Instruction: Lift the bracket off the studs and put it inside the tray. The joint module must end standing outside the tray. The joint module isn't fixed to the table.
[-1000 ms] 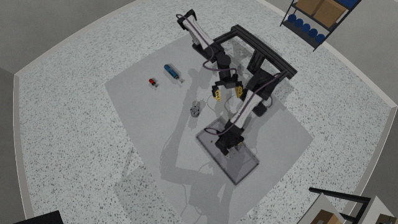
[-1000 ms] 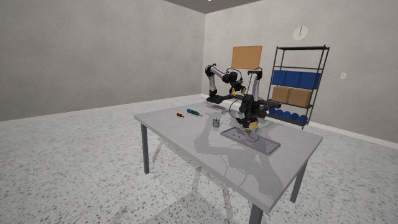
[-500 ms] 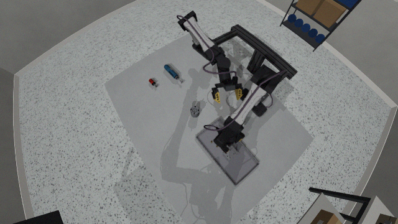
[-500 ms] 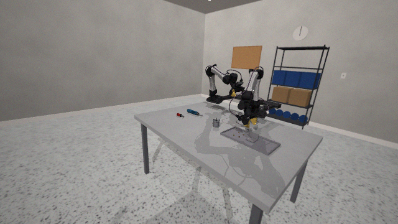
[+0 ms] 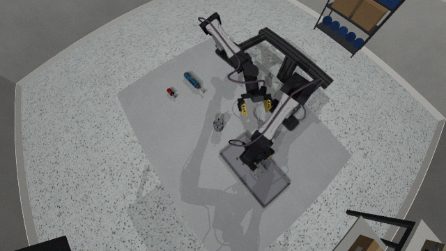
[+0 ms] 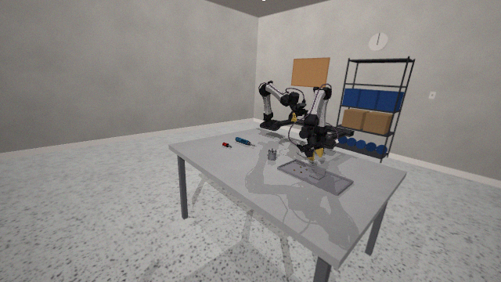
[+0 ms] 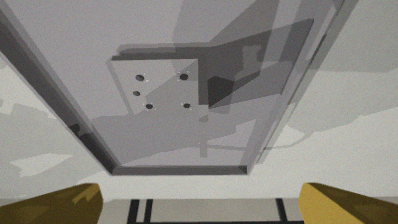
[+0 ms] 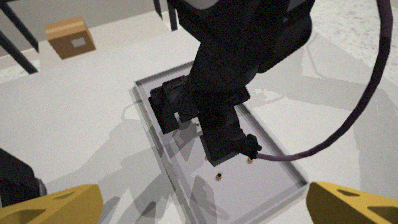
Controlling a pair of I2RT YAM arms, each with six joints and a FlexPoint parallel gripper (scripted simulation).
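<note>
The tray (image 5: 266, 193) (image 6: 337, 186) (image 7: 180, 170) (image 8: 265, 187) lay on the table. Above it hung the left gripper (image 5: 266, 160) (image 6: 315, 155) (image 7: 200, 192) (image 8: 193, 107), wide open and holding nothing; beyond its edge hung the right gripper (image 5: 256, 108) (image 6: 294, 117) (image 8: 203, 192), fully open and without a load. The bracket (image 5: 258, 171) (image 6: 318, 174) (image 7: 162, 90) lay inside the tray, the joint module (image 5: 218, 124) (image 6: 272, 155) stood outside it, and small brass-coloured pieces (image 5: 237, 158) (image 6: 300, 172) (image 8: 219, 176) lay in it.

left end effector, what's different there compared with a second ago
The left end effector has risen away from the tray and is open above the bracket, which lies inside. The joint module stayed outside the tray.
</note>
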